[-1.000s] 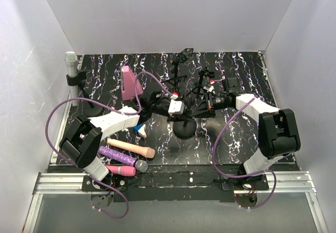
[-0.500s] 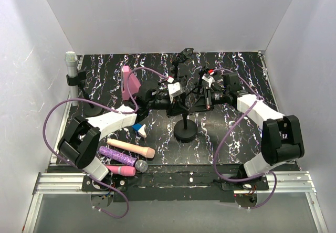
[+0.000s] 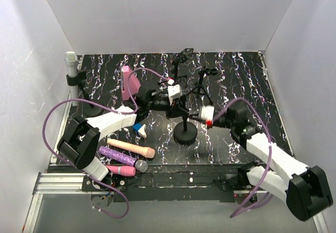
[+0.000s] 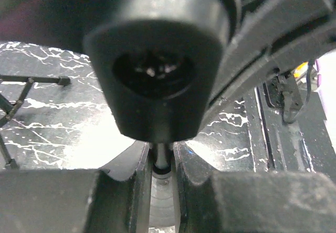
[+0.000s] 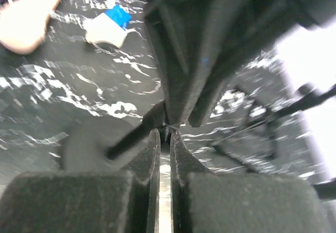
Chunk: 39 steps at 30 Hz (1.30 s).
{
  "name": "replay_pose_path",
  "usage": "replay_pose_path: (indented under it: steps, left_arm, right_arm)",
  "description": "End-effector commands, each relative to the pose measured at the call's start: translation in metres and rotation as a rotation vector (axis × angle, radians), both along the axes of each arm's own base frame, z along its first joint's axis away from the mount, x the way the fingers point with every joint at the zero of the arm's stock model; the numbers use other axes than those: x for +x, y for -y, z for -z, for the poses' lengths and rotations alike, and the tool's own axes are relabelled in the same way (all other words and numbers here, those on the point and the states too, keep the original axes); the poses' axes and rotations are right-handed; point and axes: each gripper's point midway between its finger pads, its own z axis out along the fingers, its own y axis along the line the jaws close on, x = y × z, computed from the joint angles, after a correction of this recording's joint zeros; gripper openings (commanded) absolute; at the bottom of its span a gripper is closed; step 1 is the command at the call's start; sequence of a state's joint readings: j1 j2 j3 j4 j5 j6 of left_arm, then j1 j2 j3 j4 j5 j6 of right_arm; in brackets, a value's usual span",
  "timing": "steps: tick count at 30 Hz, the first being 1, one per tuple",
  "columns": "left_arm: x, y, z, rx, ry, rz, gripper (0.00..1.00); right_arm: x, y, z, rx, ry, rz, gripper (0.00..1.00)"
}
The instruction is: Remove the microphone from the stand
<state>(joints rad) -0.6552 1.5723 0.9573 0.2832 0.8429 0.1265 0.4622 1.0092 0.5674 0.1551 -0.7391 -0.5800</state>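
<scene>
Nearest, three loose microphones (image 3: 131,148) lie beside the left arm (image 3: 113,120). Further in, the right gripper (image 5: 165,133) has its jaws pressed together, with the tips at the pole of the centre stand (image 3: 185,133); whether they pinch it cannot be told. The left gripper (image 4: 161,157) clamps that pole just under the black holder (image 4: 157,70). Farthest, at the mat's (image 3: 236,75) left edge, a grey-headed microphone (image 3: 71,63) stands upright, clipped in its side stand (image 3: 74,79)

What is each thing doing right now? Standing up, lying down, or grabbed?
left hand: shut on the stand
right hand: shut
stand: upright
silver microphone: upright in its holder
peach microphone: lying flat
purple microphone: lying flat
</scene>
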Motion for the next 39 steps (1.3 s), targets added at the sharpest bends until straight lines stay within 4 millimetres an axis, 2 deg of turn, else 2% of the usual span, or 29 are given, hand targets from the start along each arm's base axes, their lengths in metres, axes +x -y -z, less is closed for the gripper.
replay_pose_path:
  steps: [1,2,3,4,5,6,7,8,10,11,13,15,17,20,23,25,28,33,35,39]
  left_arm:
    - [0.044,-0.027,-0.023,0.000,0.147,-0.179,0.05]
    - [0.044,-0.027,-0.023,0.000,0.151,-0.176,0.05]
    - [0.043,-0.027,-0.022,0.001,0.154,-0.172,0.05]
    - [0.043,-0.027,-0.023,-0.001,0.156,-0.167,0.05]
    - [0.042,-0.026,-0.023,0.000,0.158,-0.163,0.05]
    - [0.042,-0.026,-0.023,-0.002,0.158,-0.161,0.05]
    - [0.041,-0.026,-0.024,-0.004,0.162,-0.159,0.05]
    - [0.041,-0.026,-0.025,-0.007,0.165,-0.154,0.05]
    - [0.039,-0.026,-0.026,-0.012,0.175,-0.146,0.05]
    - [0.038,-0.027,-0.025,-0.011,0.184,-0.142,0.05]
    - [0.036,-0.027,-0.026,-0.016,0.203,-0.127,0.05]
    - [0.033,-0.028,-0.025,-0.017,0.220,-0.114,0.05]
    - [0.031,-0.029,-0.023,-0.019,0.226,-0.112,0.04]
    - [0.030,-0.031,-0.020,-0.017,0.226,-0.120,0.04]
    - [0.029,-0.032,-0.019,-0.014,0.227,-0.130,0.03]
    - [0.029,-0.033,-0.019,-0.014,0.228,-0.135,0.02]
    - [0.027,-0.033,-0.018,-0.012,0.237,-0.143,0.01]
    - [0.021,-0.032,-0.016,-0.014,0.226,-0.147,0.01]
    - [0.018,-0.030,-0.016,-0.014,0.225,-0.147,0.00]
    - [0.017,-0.030,-0.017,-0.013,0.235,-0.161,0.00]
  right_arm:
    - [-0.004,0.005,0.012,-0.145,0.764,-0.178,0.01]
    - [-0.004,0.005,0.009,-0.138,0.846,-0.178,0.01]
    - [-0.005,0.004,0.003,-0.130,0.900,-0.178,0.09]
    - [-0.006,0.004,0.004,-0.135,0.897,-0.184,0.32]
    - [-0.010,0.004,0.006,-0.140,0.867,-0.197,0.63]
    - [-0.015,0.007,0.011,-0.156,0.815,-0.210,0.72]
    - [-0.020,0.009,0.008,-0.160,0.790,-0.219,0.76]
    - [-0.027,0.012,0.014,-0.175,0.735,-0.233,0.80]
    - [-0.040,0.019,0.013,-0.181,0.645,-0.236,0.82]
    - [-0.047,0.024,0.016,-0.192,0.561,-0.227,0.82]
    - [-0.049,0.029,0.007,-0.171,0.371,-0.142,0.82]
    - [-0.036,0.030,-0.020,-0.099,0.121,0.035,0.82]
    - [-0.029,0.028,-0.027,-0.078,-0.180,0.153,0.80]
    - [-0.034,0.011,-0.036,-0.011,-0.637,0.178,0.76]
    - [-0.026,-0.010,-0.043,0.057,-0.902,0.170,0.73]
    - [-0.016,-0.021,-0.042,0.093,-1.003,0.183,0.72]
    - [0.002,-0.030,-0.036,0.134,-1.046,0.226,0.68]
    - [0.026,-0.032,-0.026,0.154,-1.142,0.313,0.53]
    - [0.032,-0.033,-0.023,0.169,-1.192,0.330,0.47]
    - [0.038,-0.035,-0.017,0.160,-1.224,0.340,0.42]
